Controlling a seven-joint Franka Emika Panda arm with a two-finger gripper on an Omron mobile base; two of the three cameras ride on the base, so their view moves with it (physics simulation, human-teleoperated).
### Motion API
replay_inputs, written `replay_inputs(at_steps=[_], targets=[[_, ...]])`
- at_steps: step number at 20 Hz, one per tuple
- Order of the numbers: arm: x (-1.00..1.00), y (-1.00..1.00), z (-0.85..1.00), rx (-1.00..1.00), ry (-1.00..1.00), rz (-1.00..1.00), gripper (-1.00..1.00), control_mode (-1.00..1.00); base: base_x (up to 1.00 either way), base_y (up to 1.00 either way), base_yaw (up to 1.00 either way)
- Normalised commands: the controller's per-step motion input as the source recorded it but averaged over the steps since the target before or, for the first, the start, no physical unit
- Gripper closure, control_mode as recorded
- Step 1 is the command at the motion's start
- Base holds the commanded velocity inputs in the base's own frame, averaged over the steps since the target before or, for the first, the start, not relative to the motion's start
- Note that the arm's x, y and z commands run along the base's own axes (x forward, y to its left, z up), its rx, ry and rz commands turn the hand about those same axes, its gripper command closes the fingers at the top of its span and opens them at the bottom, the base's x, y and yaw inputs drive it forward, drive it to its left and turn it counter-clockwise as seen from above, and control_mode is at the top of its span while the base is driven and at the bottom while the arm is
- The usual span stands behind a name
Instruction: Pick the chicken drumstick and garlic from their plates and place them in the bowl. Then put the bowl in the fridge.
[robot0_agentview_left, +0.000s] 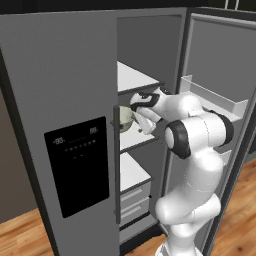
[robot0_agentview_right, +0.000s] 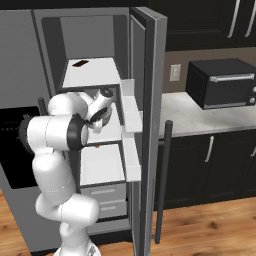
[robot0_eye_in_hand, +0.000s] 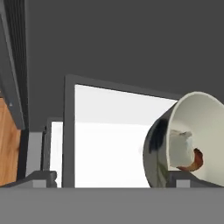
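Inside the fridge (robot0_agentview_left: 65, 100), on a middle shelf (robot0_agentview_left: 137, 141), the bowl (robot0_eye_in_hand: 192, 140) with the drumstick (robot0_eye_in_hand: 194, 161) is seen beside the gripper (robot0_agentview_left: 131, 107), whose jaws are spread wide.

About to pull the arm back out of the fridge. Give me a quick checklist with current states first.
1. Bowl inside the fridge, at middle shelf level: ok.
2. Chicken drumstick in the bowl: ok, a brown piece shows inside.
3. Garlic in the bowl: ok, a pale lump lies beside the drumstick.
4. Tool open: ok.
5. Bowl resting flat on the shelf: cannot tell; the hand view is tilted.
6. Right door swung open for withdrawal: ok.
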Motion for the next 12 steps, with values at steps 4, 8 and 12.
replay_inputs(at_steps=[4, 8, 12], targets=[[-0.61, -0.16, 0.34, -0.03, -0.01, 0.0, -1.0, -1.0, 0.0, 0.0, 0.0], [-0.71, -0.12, 0.34, -0.04, 0.0, 0.0, -1.0, -1.0, 0.0, 0.0, 0.0], [-0.79, -0.02, 0.22, -0.03, 0.0, 0.0, -1.0, -1.0, 0.0, 0.0, 0.0]])
